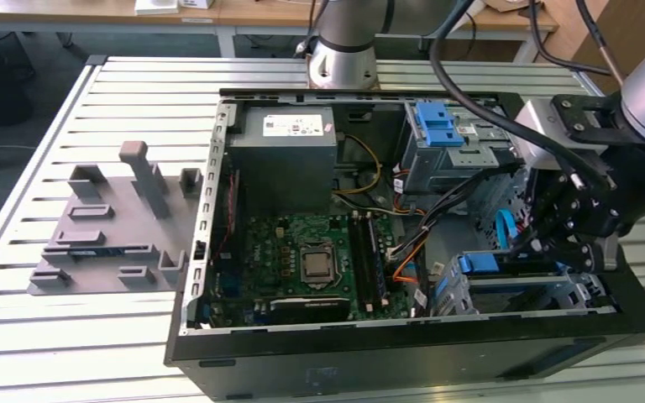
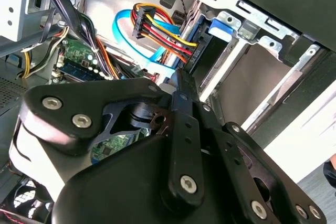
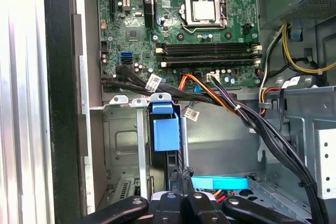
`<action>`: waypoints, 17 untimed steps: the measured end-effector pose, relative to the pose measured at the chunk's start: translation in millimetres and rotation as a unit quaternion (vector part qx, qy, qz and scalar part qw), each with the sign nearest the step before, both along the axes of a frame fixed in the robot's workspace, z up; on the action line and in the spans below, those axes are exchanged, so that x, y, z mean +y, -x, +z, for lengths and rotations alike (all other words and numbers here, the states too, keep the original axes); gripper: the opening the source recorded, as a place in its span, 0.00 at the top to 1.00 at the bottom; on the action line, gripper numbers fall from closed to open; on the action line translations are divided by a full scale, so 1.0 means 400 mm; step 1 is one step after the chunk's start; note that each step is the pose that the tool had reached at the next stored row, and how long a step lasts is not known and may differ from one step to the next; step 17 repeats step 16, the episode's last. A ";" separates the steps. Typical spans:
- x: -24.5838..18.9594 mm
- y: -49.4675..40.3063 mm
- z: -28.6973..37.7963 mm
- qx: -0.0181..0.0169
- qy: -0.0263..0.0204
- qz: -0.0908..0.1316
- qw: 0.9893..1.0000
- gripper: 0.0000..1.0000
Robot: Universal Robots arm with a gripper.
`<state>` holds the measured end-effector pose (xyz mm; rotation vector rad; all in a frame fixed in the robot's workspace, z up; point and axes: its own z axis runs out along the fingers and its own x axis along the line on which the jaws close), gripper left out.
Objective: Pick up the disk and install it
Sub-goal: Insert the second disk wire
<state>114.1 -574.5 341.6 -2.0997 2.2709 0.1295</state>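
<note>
The disk (image 3: 165, 135) stands on edge in a slot of the metal drive cage (image 3: 123, 140) at the front corner of the open computer case (image 1: 412, 353). Its blue rail end (image 1: 482, 263) faces out, and it shows blue (image 2: 219, 29) beside the power and data plugs in the second wrist view. My gripper (image 3: 181, 178) reaches into the case right at the disk's outer end. Its fingers (image 2: 181, 98) lie together as one narrow bar, shut, tips touching or just short of the disk. They pinch none of it.
Bundled black, orange and yellow cables (image 3: 247, 119) cross just past the cage. The motherboard (image 1: 312, 260), a large grey box (image 1: 289, 155) and a blue ridged latch (image 1: 440, 126) fill the case. A grey fixture plate (image 1: 110, 227) lies on the slatted table at the exterior view's left.
</note>
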 end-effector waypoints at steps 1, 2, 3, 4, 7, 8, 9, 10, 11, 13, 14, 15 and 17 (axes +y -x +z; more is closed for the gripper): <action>0.000 0.000 0.002 0.000 0.000 0.000 1.000 0.89; 0.000 0.000 0.004 0.000 0.000 0.000 1.000 0.89; 0.000 0.000 0.006 0.000 0.000 0.000 1.000 0.89; 0.000 0.000 0.009 0.001 0.000 0.000 1.000 0.89; 0.000 0.000 0.017 0.001 0.000 0.000 1.000 0.89; 0.000 0.000 0.020 0.001 0.000 0.000 1.000 0.89; 0.000 0.000 0.023 0.001 0.000 0.000 1.000 0.89; 0.000 0.000 0.026 0.001 0.000 0.000 1.000 0.89; 0.000 0.000 0.027 0.001 0.000 0.000 1.000 0.89; 0.000 0.000 0.028 0.001 0.000 0.000 1.000 0.89; 0.000 0.000 0.028 0.001 0.000 0.000 1.000 0.89; 0.000 0.000 0.028 0.001 0.000 0.000 1.000 0.89; 0.000 0.000 0.028 0.001 0.000 0.000 1.000 0.89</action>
